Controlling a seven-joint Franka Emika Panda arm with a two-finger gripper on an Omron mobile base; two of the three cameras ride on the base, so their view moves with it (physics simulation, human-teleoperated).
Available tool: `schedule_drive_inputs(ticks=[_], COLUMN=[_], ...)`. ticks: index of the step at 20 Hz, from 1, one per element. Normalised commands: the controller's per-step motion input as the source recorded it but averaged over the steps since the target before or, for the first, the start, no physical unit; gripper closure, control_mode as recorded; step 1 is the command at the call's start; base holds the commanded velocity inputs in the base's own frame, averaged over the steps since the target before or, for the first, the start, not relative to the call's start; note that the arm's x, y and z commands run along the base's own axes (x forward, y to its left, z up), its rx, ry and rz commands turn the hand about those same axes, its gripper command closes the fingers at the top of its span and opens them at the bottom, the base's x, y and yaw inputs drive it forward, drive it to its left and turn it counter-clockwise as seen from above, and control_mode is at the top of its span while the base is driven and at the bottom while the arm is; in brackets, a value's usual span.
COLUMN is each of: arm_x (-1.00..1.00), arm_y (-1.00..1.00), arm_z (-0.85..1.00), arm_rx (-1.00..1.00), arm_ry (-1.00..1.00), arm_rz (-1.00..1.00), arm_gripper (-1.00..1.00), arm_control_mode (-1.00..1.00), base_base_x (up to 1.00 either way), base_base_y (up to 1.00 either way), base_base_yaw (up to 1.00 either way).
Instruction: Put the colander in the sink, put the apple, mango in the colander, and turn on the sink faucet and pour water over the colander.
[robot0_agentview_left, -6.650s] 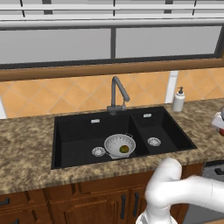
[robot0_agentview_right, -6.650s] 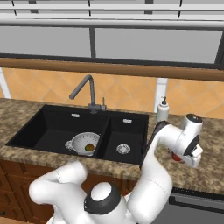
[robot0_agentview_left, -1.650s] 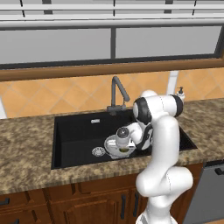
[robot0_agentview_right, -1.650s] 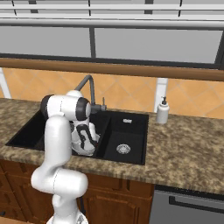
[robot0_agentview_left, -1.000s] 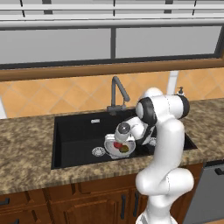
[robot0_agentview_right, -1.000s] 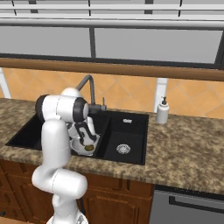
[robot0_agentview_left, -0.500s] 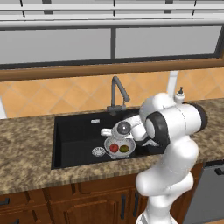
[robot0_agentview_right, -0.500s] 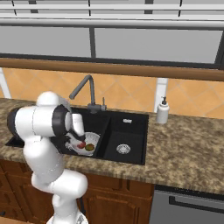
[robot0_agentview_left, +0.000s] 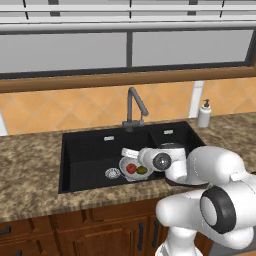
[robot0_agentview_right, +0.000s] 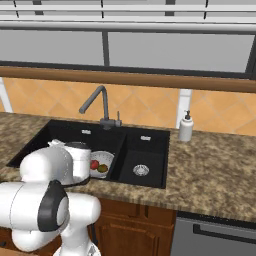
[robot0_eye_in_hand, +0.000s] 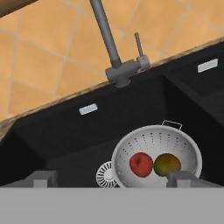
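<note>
I see the round silver colander (robot0_eye_in_hand: 156, 156), full of little holes, in the black sink (robot0_eye_in_hand: 65, 131). The red apple (robot0_eye_in_hand: 141, 164) sits at 9 o'clock of the yellow-green mango (robot0_eye_in_hand: 167, 163). My end effector (robot0_eye_in_hand: 111, 179) is wide apart, holding nothing.

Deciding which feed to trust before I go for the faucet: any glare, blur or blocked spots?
Hand view: sharp, even light, no glare; apple and mango clear in the colander, faucet cropped at the top. Left base view: the arm hides part of the sink. Right base view: the arm covers the colander's left side.
</note>
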Motion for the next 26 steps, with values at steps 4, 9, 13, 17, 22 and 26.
schedule_drive_inputs(ticks=[4, 9, 13, 17, 22, 26], arm_x=[-0.13, -0.12, -0.19, -0.04, -0.03, -0.02], arm_y=[0.01, -0.05, -0.36, -0.55, -0.48, -0.8], arm_z=[1.0, 0.99, 0.99, 1.0, 1.0, 0.35], arm_rx=[0.0, 0.0, 0.03, 0.31, 0.44, 0.48], arm_ry=[0.13, 0.23, 0.29, 0.14, -0.02, -0.12], arm_rz=[0.0, 0.0, 0.02, -0.01, -0.14, -0.15], arm_gripper=[-1.0, -1.0, -1.0, -1.0, -1.0, -1.0], arm_control_mode=[-1.0, -1.0, -1.0, -1.0, -1.0, -1.0], base_base_x=[0.0, 0.0, 0.0, 0.0, 0.0, 0.0], base_base_y=[0.0, 0.0, 0.0, 0.0, 0.0, 0.0], base_base_yaw=[0.0, 0.0, 0.0, 0.0, 0.0, 0.0])
